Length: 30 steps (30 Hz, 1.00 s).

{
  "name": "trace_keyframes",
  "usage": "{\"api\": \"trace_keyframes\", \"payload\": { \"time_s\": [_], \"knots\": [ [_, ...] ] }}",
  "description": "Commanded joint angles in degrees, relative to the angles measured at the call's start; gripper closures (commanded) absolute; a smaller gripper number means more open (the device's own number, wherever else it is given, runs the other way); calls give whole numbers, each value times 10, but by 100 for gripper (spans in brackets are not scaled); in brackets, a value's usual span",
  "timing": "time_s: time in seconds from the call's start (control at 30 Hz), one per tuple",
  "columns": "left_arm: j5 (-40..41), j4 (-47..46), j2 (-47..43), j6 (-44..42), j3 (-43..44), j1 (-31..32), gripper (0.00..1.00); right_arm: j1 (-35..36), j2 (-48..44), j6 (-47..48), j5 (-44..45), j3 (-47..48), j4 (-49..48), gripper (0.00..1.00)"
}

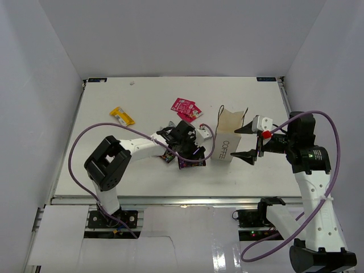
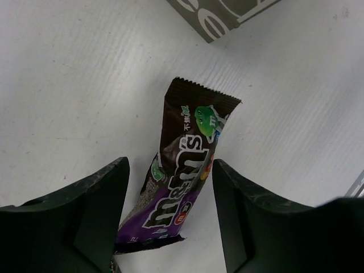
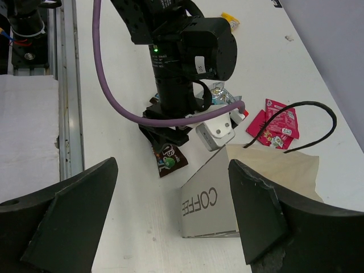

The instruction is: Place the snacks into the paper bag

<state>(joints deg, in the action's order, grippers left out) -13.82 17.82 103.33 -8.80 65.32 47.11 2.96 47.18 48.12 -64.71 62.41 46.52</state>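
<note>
A dark brown M&M's packet (image 2: 187, 153) with a purple lower end lies flat on the white table, on top of another packet's edge. My left gripper (image 2: 170, 227) is open and low, one finger on each side of the packet without touching it. The top view shows this gripper (image 1: 190, 152) over the dark packets (image 1: 183, 161), just left of the white COFFEE paper bag (image 1: 226, 139). The bag stands upright with its mouth open. My right gripper (image 1: 249, 142) is open and empty beside the bag's right side. The right wrist view shows the bag (image 3: 227, 199) between its fingers.
A yellow packet (image 1: 122, 116) lies far left. Two red-pink packets (image 1: 186, 108) lie behind the bag, and they also show in the right wrist view (image 3: 278, 125). A silver-blue packet (image 3: 219, 91) lies by the left arm's wrist. Grey walls enclose the table on three sides.
</note>
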Motion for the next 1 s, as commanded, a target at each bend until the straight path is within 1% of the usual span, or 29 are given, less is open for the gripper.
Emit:
{"api": "trace_keyframes", "payload": {
  "time_s": [0.0, 0.07, 0.1, 0.13, 0.17, 0.23, 0.27, 0.33, 0.43, 0.47, 0.5, 0.57, 0.6, 0.63, 0.67, 0.7, 0.77, 0.83, 0.9, 0.93, 0.97],
  "knots": [
    [-41, -24, -17, -3, -16, 4, 32, -4, 5, -1, -15, 3, -3, 16],
    [-43, -24, -19, -2, -24, 5, 41, -7, 5, -2, -15, 3, -3, 16],
    [-44, -25, -20, 3, -32, 4, 52, -9, 5, -4, -14, 3, -5, 16],
    [-45, -26, -20, 6, -36, 4, 52, -9, 5, -7, -14, 4, -5, 16],
    [-46, -28, -23, 8, -41, 4, 64, -11, 5, -9, -14, 5, -6, 16],
    [-43, -36, -31, 18, -61, 5, 71, -16, 9, -18, -18, 12, -6, 16],
    [-41, -43, -44, 23, -69, 4, 76, -19, 10, -21, -20, 15, -6, 16],
    [-36, -49, -63, 39, -87, 4, 79, -23, 12, -30, -24, 24, -7, 16],
    [-37, -53, -123, 69, -96, 4, 81, -23, 18, -50, -16, 40, -10, 16],
    [-41, -57, -143, 80, -95, 4, 81, -23, 20, -62, -10, 46, -24, 17],
    [-46, -61, -186, 84, -94, 4, 82, -25, 20, -78, 2, 51, -35, 17],
    [-63, -89, -233, 134, -91, 5, 81, -45, 24, -137, 43, 62, -67, 17],
    [-69, -103, -276, 150, -90, 4, 80, -46, 25, -159, 61, 66, -102, 17],
    [-78, -118, -295, 164, -88, 5, 80, -49, 27, -181, 98, 69, -121, 17],
    [-89, -157, -311, 196, -85, 4, 79, -49, 29, -222, 116, 75, -140, 17],
    [-95, -178, -333, 210, -83, 4, 78, -51, 31, -244, 155, 79, -172, 16],
    [-109, -252, -342, 251, -72, 4, 78, -53, 37, -288, 186, 91, -199, 16],
    [-125, -285, -329, 275, -51, 5, 78, -54, 41, -306, 223, 99, -229, 16],
    [-134, -317, -307, 296, -4, 6, 80, -55, 42, -332, 253, 108, -245, 15],
    [-136, -327, -279, 301, 14, 7, 80, -55, 43, -339, 261, 110, -258, 15],
    [-134, -346, -265, 304, 49, 9, 81, -56, 44, -345, 268, 111, -263, 15]
  ]
}}
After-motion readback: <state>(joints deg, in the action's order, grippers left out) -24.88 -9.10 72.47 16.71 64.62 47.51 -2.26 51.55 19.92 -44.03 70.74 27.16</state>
